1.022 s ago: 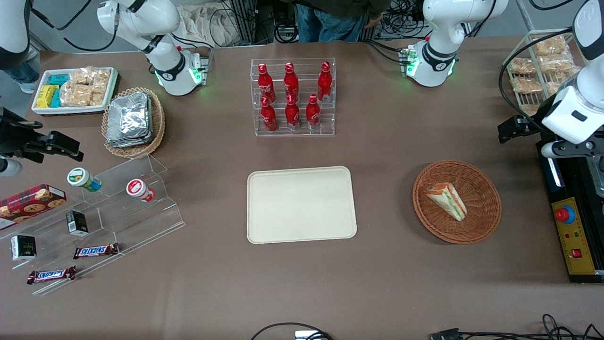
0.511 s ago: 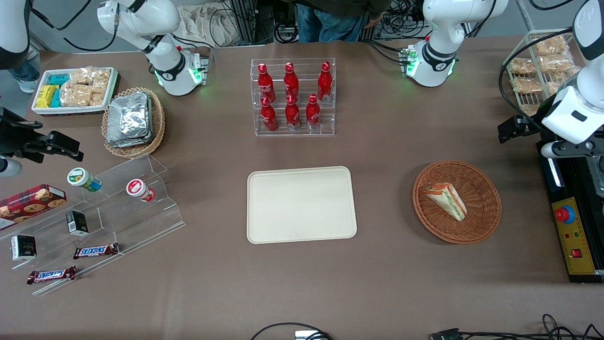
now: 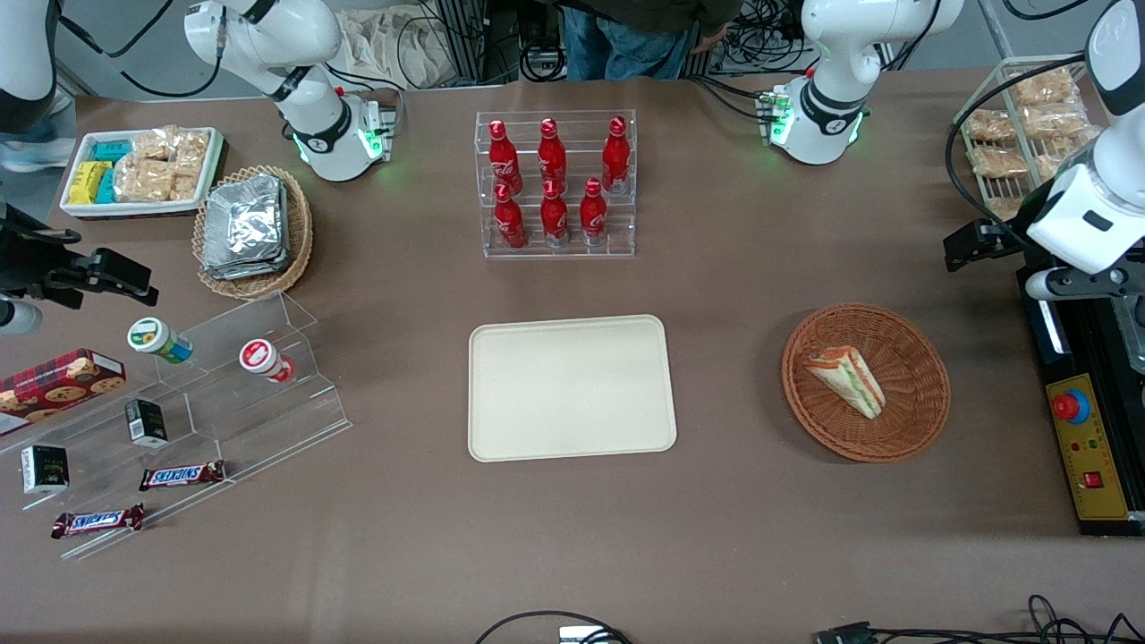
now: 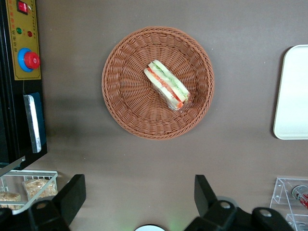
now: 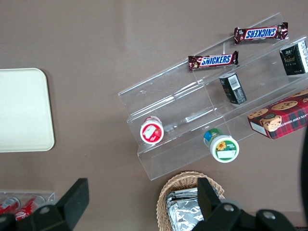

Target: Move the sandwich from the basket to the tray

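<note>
While the sandwich [image 3: 844, 380] lies in the round reddish-brown basket [image 3: 921, 420] toward the working arm's end of the bench [image 3: 733, 537], the cream tray [image 3: 571, 387] sits flat at mid-bench, well apart from it. Farther from the front camera than the tray stands a clear rack [image 3: 556, 183] with six red bottles in two rows of three. Toward the parked arm's end, a tan wicker basket [image 3: 300, 237] holds foil packets [image 3: 244, 225], and a white tray [image 3: 134, 207] beside it holds tan snack packs and yellow and teal packets. A stepped clear stand [image 3: 268, 420] carries two lidded cups, small dark boxes and two bars reading "SNICKERS" [image 3: 182, 475]. A red cookie box [image 3: 58, 380] rests at its edge. A wire rack [image 3: 979, 107] of snack packs stands at the working arm's end.

From the left wrist, the pincer [image 4: 137, 192] hangs above the bench just beside the basket [image 4: 125, 96], its fingers [image 4: 72, 195] spread wide and holding nothing. The sandwich [image 4: 167, 91] shows its red and green layers, lying near the basket's middle. A yellow panel carries a red button [image 4: 29, 59].

From the right wrist, the "SNICKERS" lettering [image 5: 214, 60] on both bars reads clearly.
</note>
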Available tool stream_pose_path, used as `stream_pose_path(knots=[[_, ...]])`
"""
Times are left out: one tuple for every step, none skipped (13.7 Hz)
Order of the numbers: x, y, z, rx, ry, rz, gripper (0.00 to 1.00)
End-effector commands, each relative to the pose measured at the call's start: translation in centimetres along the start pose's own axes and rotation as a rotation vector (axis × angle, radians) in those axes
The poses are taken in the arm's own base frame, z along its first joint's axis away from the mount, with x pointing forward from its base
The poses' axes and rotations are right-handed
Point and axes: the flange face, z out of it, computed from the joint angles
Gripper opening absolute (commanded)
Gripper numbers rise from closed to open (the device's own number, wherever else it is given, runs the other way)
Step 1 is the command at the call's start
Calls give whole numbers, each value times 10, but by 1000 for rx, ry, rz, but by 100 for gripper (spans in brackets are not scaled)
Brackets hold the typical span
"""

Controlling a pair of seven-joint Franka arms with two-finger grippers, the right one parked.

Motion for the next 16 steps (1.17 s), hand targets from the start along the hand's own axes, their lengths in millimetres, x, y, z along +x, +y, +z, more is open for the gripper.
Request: stream_pose_path(knots=[[20, -2, 24, 6, -10, 0, 100], [28, -1, 35, 4, -16, -2, 100], [38, 0, 49, 2, -23, -12, 100], [49, 1, 67, 1, -35, -33, 100], [58, 2, 85, 1, -54, -82, 97], [67, 4, 107, 6, -89, -154, 95], [74, 5, 122, 9, -102, -217, 95], [80, 8, 136, 4, -116, -253, 96], [88, 9, 155, 5, -127, -282, 96], [96, 10, 173, 1, -133, -309, 96], [104, 11, 194, 1, -140, -342, 96], [110, 12, 210, 1, -145, -396, 96], [115, 14, 227, 3, -153, -454, 96], [119, 15, 246, 6, -165, -503, 96], [123, 18, 269, 11, -185, -517, 97], [126, 18, 286, 4, -195, -523, 97]])
